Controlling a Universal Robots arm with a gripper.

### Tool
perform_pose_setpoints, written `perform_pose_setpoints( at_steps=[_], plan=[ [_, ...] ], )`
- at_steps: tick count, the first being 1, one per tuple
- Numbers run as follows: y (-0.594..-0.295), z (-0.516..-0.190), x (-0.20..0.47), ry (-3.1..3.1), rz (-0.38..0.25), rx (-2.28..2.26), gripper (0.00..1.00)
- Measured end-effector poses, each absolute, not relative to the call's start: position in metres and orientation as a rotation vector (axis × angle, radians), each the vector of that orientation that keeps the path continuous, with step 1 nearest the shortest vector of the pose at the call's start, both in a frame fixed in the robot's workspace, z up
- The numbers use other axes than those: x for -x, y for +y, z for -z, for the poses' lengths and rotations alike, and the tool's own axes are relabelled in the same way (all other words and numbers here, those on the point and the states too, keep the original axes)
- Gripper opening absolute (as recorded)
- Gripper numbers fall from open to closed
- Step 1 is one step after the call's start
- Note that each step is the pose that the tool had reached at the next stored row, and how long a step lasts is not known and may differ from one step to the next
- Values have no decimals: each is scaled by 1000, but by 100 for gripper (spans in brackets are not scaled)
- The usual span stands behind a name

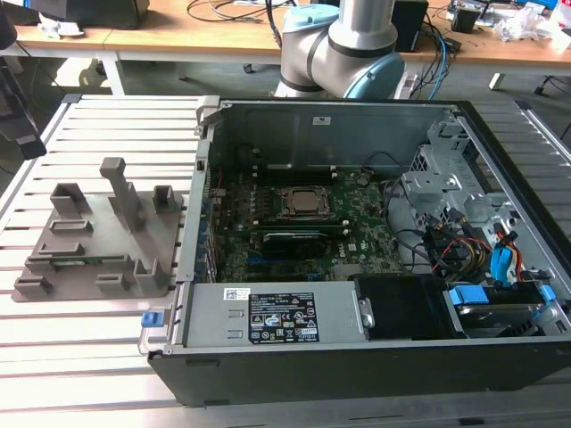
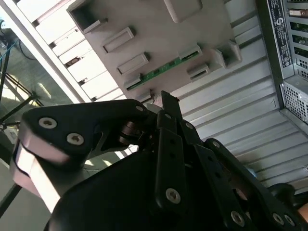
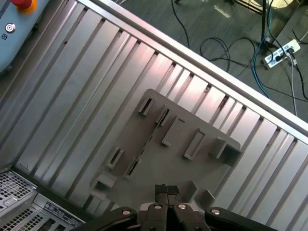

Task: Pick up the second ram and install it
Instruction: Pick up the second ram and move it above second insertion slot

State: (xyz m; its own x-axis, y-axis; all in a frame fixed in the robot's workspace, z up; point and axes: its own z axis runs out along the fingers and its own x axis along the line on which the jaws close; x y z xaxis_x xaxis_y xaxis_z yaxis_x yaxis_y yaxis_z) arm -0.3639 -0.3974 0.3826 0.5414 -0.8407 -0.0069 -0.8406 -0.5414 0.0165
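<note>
The second ram (image 2: 166, 69) is a thin green stick standing on edge in a slot of the grey fixture plate (image 2: 159, 29). In the exterior view the second ram (image 1: 93, 259) shows as a green sliver near the front of the fixture plate (image 1: 89, 241), on the exterior view's left of the open computer case (image 1: 312, 357). In the first wrist view the second ram (image 3: 147, 143) is a dark line across the fixture plate (image 3: 178, 163). My gripper (image 3: 166, 188) hangs above the plate, shut, with nothing between its fingertips (image 2: 168, 103). It does not touch the stick.
The case's green motherboard (image 1: 357, 241) lies open, with a processor socket (image 1: 302, 203) at its middle, a power supply (image 1: 268, 314) at the front and drive cables (image 1: 482, 250) on the exterior view's right. The fixture and case rest on a slatted metal table (image 1: 98, 357). Cables lie on the floor (image 3: 269, 53).
</note>
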Motion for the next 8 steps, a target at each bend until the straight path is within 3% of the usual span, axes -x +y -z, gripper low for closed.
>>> perform_pose_setpoints(
  at_steps=[8],
  plan=[
    [-397, -383, 364, -1362, 21, -2818, 11]
  ],
)
